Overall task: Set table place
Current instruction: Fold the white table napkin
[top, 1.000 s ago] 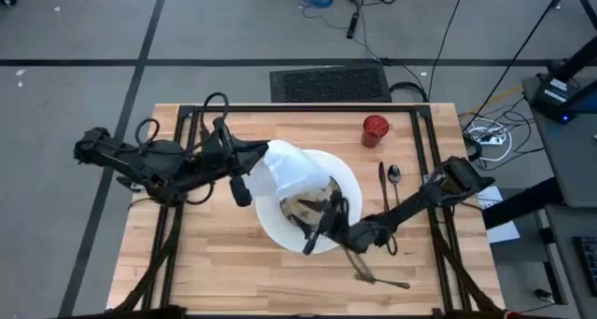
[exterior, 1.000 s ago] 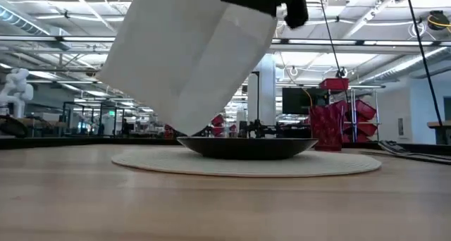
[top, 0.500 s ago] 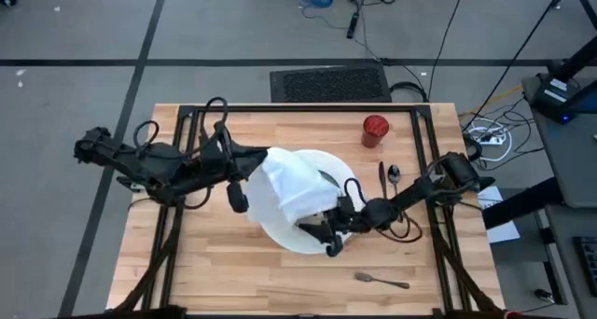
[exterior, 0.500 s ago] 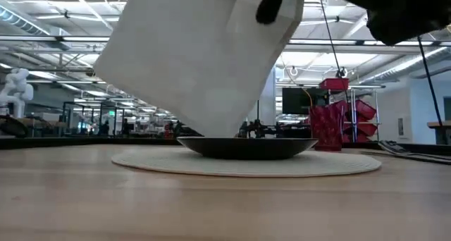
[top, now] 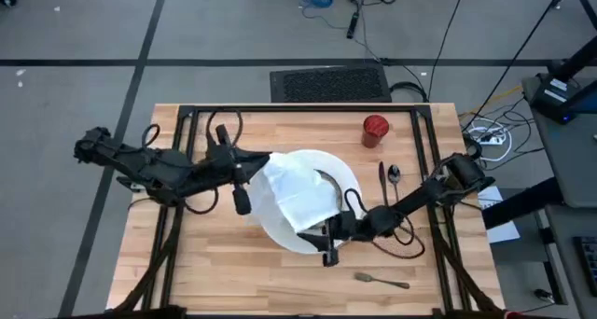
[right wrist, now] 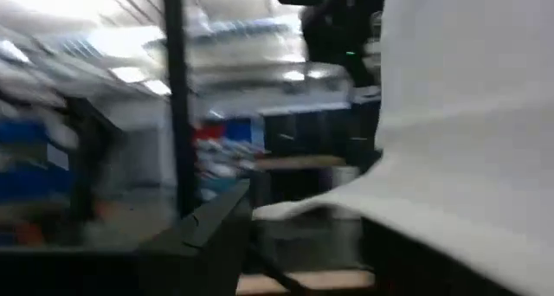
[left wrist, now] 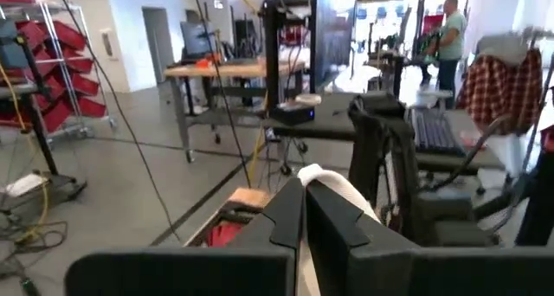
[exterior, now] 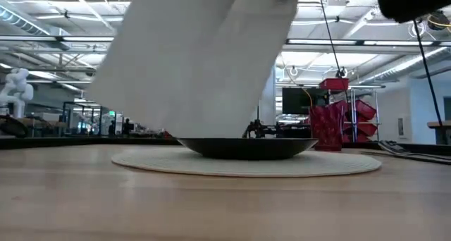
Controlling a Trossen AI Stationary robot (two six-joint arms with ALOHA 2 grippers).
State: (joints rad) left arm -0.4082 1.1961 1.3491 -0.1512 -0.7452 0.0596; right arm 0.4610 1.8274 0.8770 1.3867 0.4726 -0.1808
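A white napkin (top: 297, 196) hangs from my left gripper (top: 264, 166), which is shut on it, and drapes over the speckled bowl (top: 332, 182) standing on the round white plate (top: 354, 190). In the low view the napkin (exterior: 197, 58) hangs down to the dark bowl (exterior: 246, 148). My right gripper (top: 326, 247) stands open at the plate's near edge, beside the napkin's near-right edge (right wrist: 346, 192). The red cup (top: 375, 128) stands at the far right. A knife (top: 381, 179) and spoon (top: 395, 174) lie right of the plate, and a fork (top: 381, 281) lies near the front. My left gripper pinches the napkin's far-left corner (left wrist: 325, 176) between its two fingers, coming level from the table's left. The corner is lifted, and the cloth slopes down from it onto the bowl and plate. Whether my right gripper touches the napkin, I cannot tell.
Black frame rails (top: 187, 132) cross the wooden table (top: 233, 272) at its left, right and far sides. A cable loop (top: 401, 247) trails under the right arm. Bare wood lies left of the plate and along the near edge.
My left gripper has carried the napkin's corner a little toward the right, and the cloth has spread farther across the bowl. My right gripper has drawn back from above the bowl to the plate's near edge.
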